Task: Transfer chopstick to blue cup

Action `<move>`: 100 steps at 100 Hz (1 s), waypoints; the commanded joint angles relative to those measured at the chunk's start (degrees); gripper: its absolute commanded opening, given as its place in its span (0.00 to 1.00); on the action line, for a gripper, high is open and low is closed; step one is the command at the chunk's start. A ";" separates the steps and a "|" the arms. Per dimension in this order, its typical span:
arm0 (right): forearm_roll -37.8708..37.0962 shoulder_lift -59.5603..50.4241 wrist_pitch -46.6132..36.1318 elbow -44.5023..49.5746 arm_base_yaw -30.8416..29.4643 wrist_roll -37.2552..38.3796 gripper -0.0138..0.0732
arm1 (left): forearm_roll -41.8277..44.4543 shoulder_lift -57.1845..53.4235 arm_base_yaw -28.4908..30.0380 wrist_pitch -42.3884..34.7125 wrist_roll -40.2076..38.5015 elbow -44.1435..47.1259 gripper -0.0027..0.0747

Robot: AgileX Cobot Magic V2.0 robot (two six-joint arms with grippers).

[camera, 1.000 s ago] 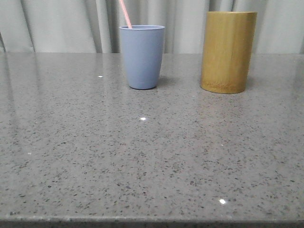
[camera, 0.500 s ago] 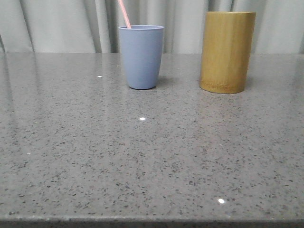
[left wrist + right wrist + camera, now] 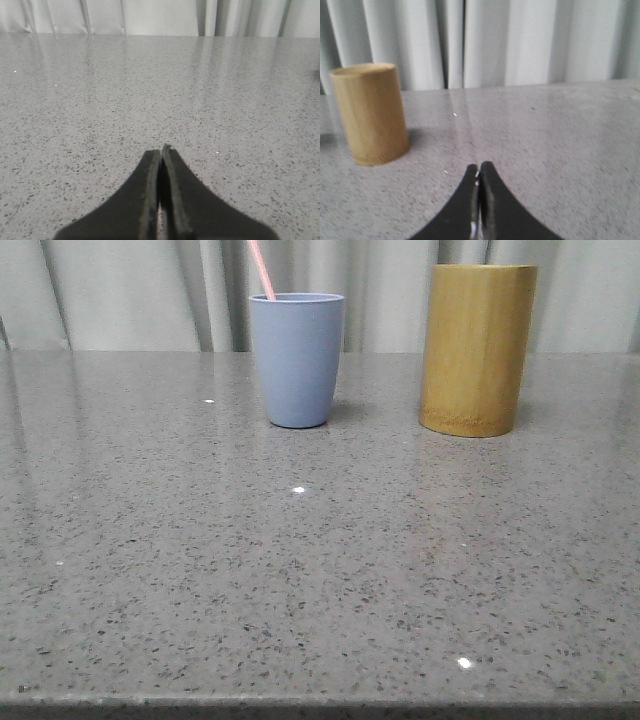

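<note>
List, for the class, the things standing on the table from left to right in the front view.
Chopstick, leaning out of the blue cup → bamboo cylinder.

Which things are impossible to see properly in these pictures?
- Chopstick, front view: top cut off by the picture's edge; lower part hidden inside the blue cup.
- Bamboo cylinder, front view: contents hidden by its wall.
- Left pincer and right pincer: arms behind them out of frame.

Speckled grey stone table (image 3: pixel 300 580), kinda glossy with little light glints; pale pleated curtains (image 3: pixel 130 295) right behind it.
</note>
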 commanded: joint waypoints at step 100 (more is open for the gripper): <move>-0.75 -2.71 -2.33 2.32 -3.10 -0.21 0.05 | -0.36 -1.93 0.08 -4.37 0.03 0.55 0.01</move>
